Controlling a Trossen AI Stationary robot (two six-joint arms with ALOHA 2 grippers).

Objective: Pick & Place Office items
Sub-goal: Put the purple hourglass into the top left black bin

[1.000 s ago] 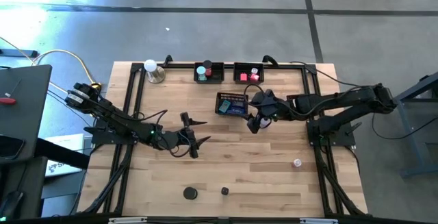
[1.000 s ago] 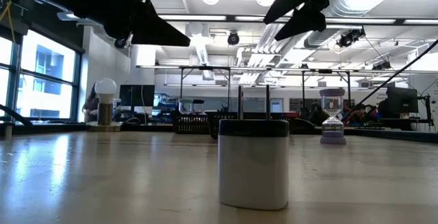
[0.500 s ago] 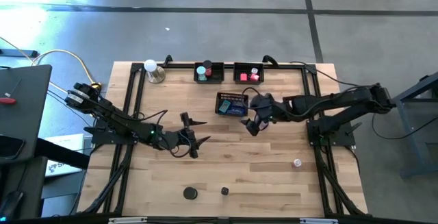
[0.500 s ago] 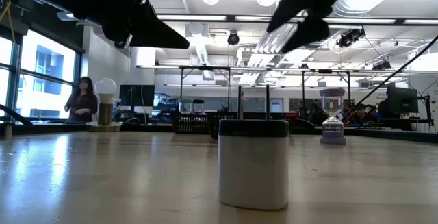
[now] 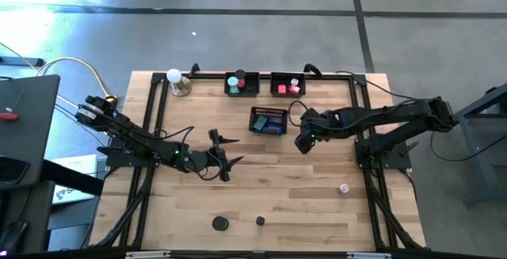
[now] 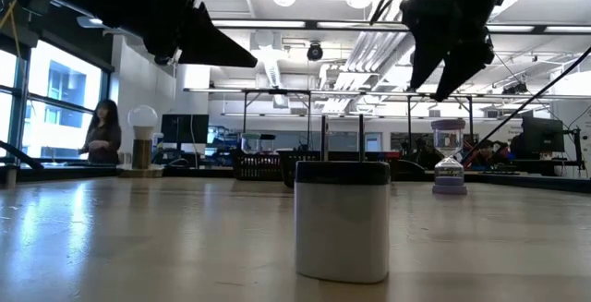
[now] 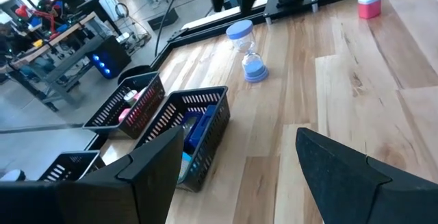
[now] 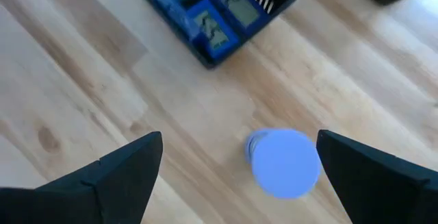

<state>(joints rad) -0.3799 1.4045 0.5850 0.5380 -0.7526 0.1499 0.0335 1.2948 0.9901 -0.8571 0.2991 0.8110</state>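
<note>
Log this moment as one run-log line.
left gripper: open, idle mid-table | right gripper: open, above lavender hourglass | blue blocks: in mesh tray

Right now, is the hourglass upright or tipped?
Upright. The hourglass stands on its base on the table; the right wrist view sees its round top.

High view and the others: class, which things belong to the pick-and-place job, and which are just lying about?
Job:
- blue blocks
- teal roll
- pink-red cubes
- black disc
- lavender hourglass

Lying about:
- white ball on a metal base
- person in the room behind
</note>
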